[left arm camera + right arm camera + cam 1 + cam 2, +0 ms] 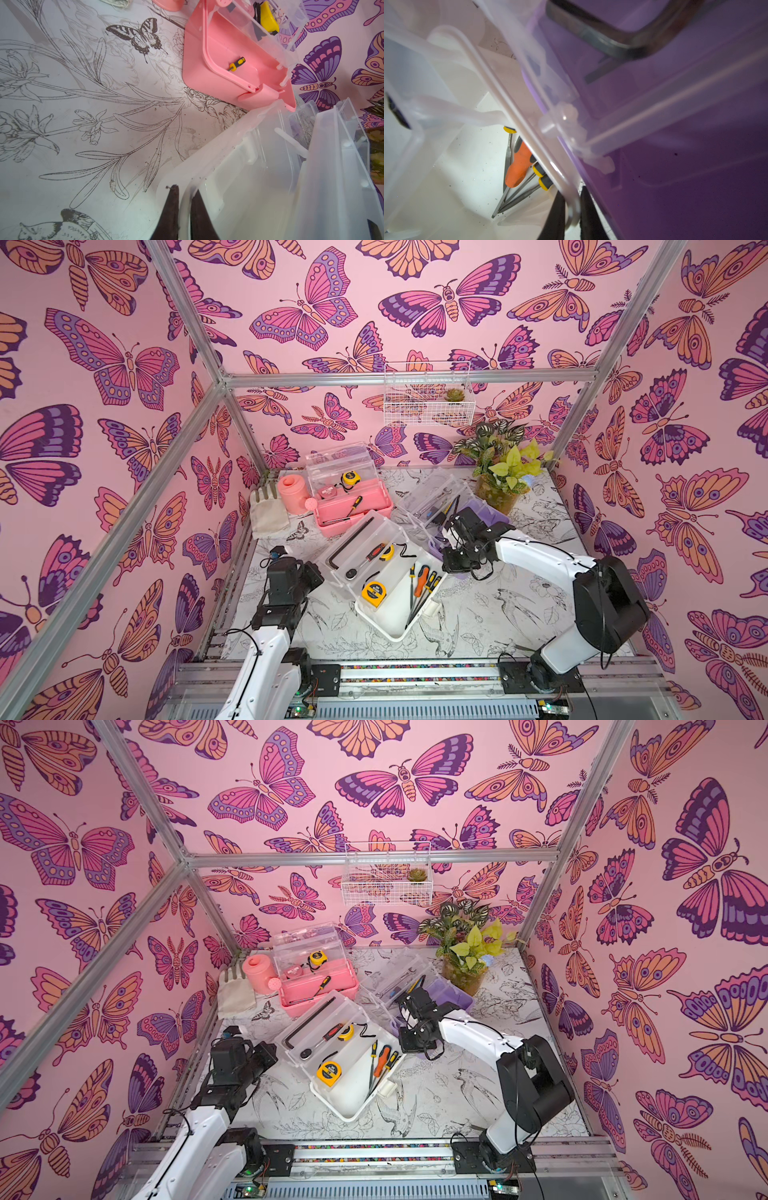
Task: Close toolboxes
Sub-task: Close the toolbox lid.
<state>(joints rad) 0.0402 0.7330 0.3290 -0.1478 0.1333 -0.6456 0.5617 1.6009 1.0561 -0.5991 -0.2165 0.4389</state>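
"White toolbox (384, 624), where was it?"
"Mid-bench (490, 614), lid open. The pink toolbox (207, 87) was just behind it, the purple toolbox (685, 176) touching on its right."
"And the jaws?"
"Left jaws clenched on its lid's near-left edge. Right jaws clenched on its white rim beside the purple toolbox."

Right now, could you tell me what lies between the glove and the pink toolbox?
The pink watering can stands between glove and pink toolbox, in both top views.
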